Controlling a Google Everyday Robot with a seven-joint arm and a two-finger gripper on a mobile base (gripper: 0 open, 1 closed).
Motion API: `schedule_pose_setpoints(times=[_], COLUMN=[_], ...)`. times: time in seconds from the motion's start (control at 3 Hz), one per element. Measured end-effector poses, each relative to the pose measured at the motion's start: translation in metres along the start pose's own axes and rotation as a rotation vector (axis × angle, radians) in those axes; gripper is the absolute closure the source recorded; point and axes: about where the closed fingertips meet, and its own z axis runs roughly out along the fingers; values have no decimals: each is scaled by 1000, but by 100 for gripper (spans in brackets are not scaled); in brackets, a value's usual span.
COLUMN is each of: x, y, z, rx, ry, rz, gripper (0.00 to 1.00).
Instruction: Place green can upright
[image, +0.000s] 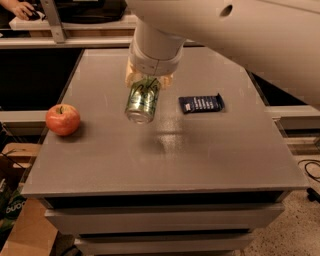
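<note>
The green can (142, 101), pale-swirled with its silver end facing near, tilts in the gripper (148, 83), whose jaws grasp it, over a grey table (210, 165) in a dim room.

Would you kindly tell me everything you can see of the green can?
The green can is a small metal drink can, green with pale swirly print and a silver end facing the camera. It is held tilted, not upright, over the grey table, between the red apple and the dark-blue packet. The pincer grips its upper end from above.
</note>
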Motion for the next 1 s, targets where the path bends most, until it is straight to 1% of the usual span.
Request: schedule_pose_setpoints(times=[0.33,0.67,1.0], x=[0,-1,4], y=[0,6,8], z=[0,2,8], rx=[0,-40,-108], ry=[0,-51,-122], rz=[0,-29,-60], gripper=[100,100,100])
